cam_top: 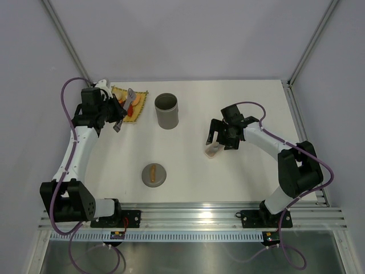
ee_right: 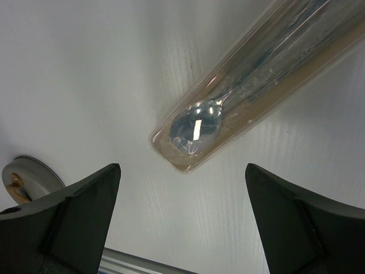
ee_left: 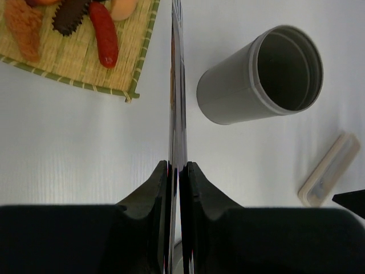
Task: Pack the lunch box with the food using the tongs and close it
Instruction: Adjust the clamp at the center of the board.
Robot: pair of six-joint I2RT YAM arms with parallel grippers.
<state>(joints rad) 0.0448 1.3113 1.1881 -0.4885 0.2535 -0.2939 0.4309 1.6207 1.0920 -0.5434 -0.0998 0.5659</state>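
Top external view, upper left of frame: left gripper [cam_top: 118, 114] clamped narrowly on the tongs [cam_top: 129, 101], silver arms slanting up over the yellow woven mat [cam_top: 121, 90]. Food [cam_top: 134, 112] on that mat, red and orange pieces, finer detail too small to tell. Lunch box [cam_top: 166, 112] upright and open-topped just right of the mat, upper centre of frame, on the white table [cam_top: 239, 103]. Round grey lid [cam_top: 154, 174] with brown handle at lower centre, well apart from the lunch box. Right gripper [cam_top: 218, 140] right of centre, above the far end of a pale cutlery case [cam_top: 213, 150].

Left wrist view: fingers [ee_left: 154, 182] pressed on either side of the tongs [ee_left: 178, 85], seen edge-on, running straight up to the top edge. Mat [ee_left: 74, 65] upper left with food [ee_left: 104, 37]: red sausage, dark ridged piece, orange crumbed piece. Lunch box [ee_left: 228, 100] upper right. Cutlery case [ee_left: 331, 171] at right edge.

Right wrist view: right gripper [ee_right: 181, 171] spread wide, holding nothing, black fingers [ee_right: 85, 200] low at either side. Clear-lidded cutlery case [ee_right: 262, 80] slanting from centre to upper right, spoon [ee_right: 197, 127] inside. Lid [ee_right: 25, 174] at left edge.
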